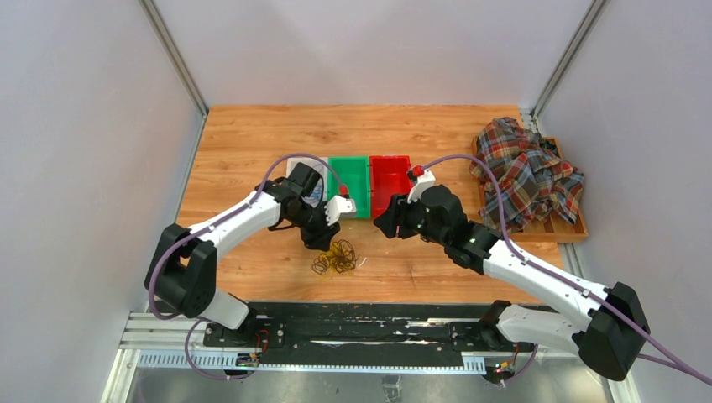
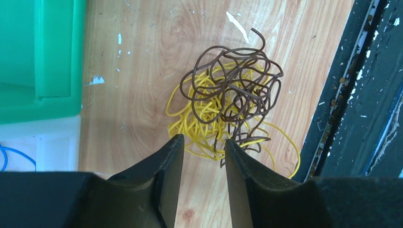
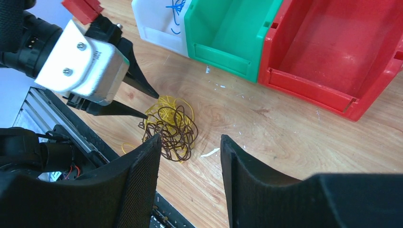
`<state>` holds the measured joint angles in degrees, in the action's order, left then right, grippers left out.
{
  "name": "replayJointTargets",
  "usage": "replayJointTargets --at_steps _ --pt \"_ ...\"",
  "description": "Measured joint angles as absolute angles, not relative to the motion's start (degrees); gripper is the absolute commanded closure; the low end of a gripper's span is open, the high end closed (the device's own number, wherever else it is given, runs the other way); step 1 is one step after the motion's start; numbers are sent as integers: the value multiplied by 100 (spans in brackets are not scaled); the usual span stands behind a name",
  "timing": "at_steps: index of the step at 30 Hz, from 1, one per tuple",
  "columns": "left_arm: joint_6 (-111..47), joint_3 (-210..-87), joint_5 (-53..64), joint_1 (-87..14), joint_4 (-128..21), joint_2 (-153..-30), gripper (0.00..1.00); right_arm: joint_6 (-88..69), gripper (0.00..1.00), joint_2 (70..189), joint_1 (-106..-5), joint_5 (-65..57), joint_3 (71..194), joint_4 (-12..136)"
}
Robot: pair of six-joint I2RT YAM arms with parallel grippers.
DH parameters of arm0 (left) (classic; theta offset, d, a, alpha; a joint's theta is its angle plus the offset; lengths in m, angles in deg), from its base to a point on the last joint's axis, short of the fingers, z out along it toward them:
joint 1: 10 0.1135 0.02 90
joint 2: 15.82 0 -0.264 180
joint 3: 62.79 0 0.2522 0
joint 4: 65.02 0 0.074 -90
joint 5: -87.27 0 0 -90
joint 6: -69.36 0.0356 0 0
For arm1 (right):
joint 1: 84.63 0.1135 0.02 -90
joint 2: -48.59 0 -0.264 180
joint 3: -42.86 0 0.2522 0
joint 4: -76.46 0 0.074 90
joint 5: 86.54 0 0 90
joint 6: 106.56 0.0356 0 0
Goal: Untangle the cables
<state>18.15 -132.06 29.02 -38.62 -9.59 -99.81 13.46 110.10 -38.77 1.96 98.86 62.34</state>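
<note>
A tangle of dark brown and yellow cables point(image 1: 336, 257) lies on the wooden table near its front edge. It shows in the left wrist view point(image 2: 228, 99) and the right wrist view point(image 3: 172, 127). A blue cable point(image 3: 175, 6) lies in the white bin; it also shows at the left edge of the left wrist view point(image 2: 14, 154). My left gripper point(image 1: 323, 238) is open and empty, its fingertips just short of the tangle point(image 2: 203, 142); it also shows in the right wrist view point(image 3: 151, 105). My right gripper point(image 1: 383, 225) is open and empty, hovering right of the tangle point(image 3: 190, 142).
A white bin point(image 1: 295, 168), a green bin point(image 1: 348, 186) and a red bin point(image 1: 390, 185) stand side by side behind the tangle. A plaid cloth point(image 1: 527, 172) lies on a wooden tray point(image 1: 564, 231) at the right. A black rail point(image 1: 353, 315) runs along the front edge.
</note>
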Motion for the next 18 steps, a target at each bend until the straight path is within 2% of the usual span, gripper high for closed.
replayJointTargets --at_steps 5,11,18 --pt "1773 -13147 2906 -3908 -1166 -10188 63 1346 56 11006 -3877 196 9884 6234" --pt "1546 -12994 2580 -3910 -1409 -10212 94 1346 66 11006 -3877 194 9884 6236" --pt "1214 -13094 2333 -3910 -1437 -9570 96 1353 67 11008 -3877 139 9884 6276"
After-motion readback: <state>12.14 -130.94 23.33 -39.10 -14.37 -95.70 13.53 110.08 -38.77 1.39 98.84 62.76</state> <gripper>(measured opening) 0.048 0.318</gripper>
